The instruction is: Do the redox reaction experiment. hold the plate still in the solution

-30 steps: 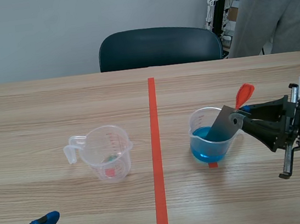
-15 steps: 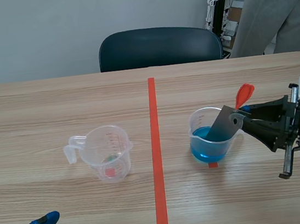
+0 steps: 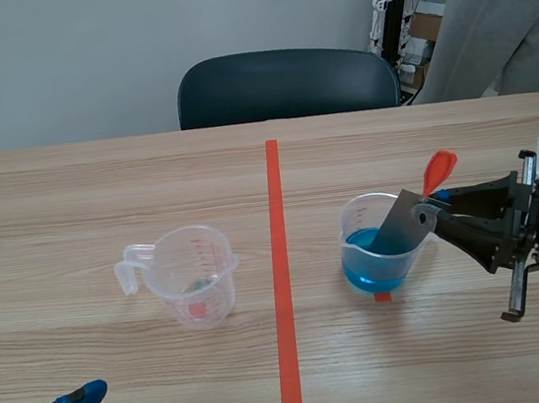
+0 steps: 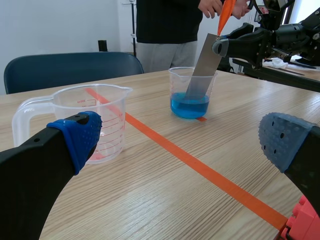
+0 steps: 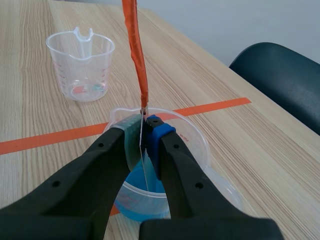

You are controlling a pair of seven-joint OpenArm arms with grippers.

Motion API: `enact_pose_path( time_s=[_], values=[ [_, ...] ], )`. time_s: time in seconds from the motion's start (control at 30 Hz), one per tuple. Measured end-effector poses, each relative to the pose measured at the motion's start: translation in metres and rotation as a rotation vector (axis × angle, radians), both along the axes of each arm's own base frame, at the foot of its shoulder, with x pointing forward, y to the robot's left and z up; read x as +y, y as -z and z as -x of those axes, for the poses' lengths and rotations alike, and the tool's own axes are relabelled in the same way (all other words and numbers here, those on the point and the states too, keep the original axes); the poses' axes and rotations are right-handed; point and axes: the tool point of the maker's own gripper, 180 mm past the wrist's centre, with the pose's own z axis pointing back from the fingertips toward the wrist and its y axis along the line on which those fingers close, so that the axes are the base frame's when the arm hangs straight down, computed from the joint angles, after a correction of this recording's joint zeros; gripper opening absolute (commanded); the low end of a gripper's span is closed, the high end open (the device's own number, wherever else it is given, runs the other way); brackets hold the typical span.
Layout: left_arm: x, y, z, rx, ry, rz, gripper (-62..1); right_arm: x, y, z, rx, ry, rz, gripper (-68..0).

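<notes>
A clear measuring cup (image 3: 379,243) right of the tape line holds blue solution (image 4: 189,105). A grey metal plate (image 3: 401,225) with an orange tag (image 3: 437,169) leans into it, its lower end dipped in the liquid. My right gripper (image 3: 437,210) is shut on the plate's upper edge; in the right wrist view the thin plate (image 5: 144,131) sits pinched between the pads above the cup (image 5: 186,145). My left gripper (image 4: 180,142) stands open low at the near left, fingertip (image 3: 81,395) showing, with nothing in it.
An empty clear measuring cup (image 3: 193,274) with a handle stands left of the orange tape line (image 3: 280,270). A dark chair (image 3: 286,83) sits behind the table's far edge. A person (image 3: 502,7) stands at the back right.
The person at the back right has shifted further right, the hand leaving view. Both arms, the plate and the cups have stayed put.
</notes>
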Motion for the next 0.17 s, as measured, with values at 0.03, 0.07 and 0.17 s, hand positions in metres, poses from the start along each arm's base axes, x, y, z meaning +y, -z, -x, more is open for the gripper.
enact_pose_path(
  time_s=[0.03,0.07,0.17],
  values=[
    [0.0,0.0,0.0,0.0,0.0,0.0,1.4,0.0,0.0,0.0,0.0,0.0,0.0,-66.9],
    [0.0,0.0,0.0,0.0,0.0,0.0,1.4,0.0,0.0,0.0,0.0,0.0,0.0,-66.9],
    [0.0,0.0,0.0,0.0,0.0,0.0,1.4,0.0,0.0,0.0,0.0,0.0,0.0,-66.9]
  ],
)
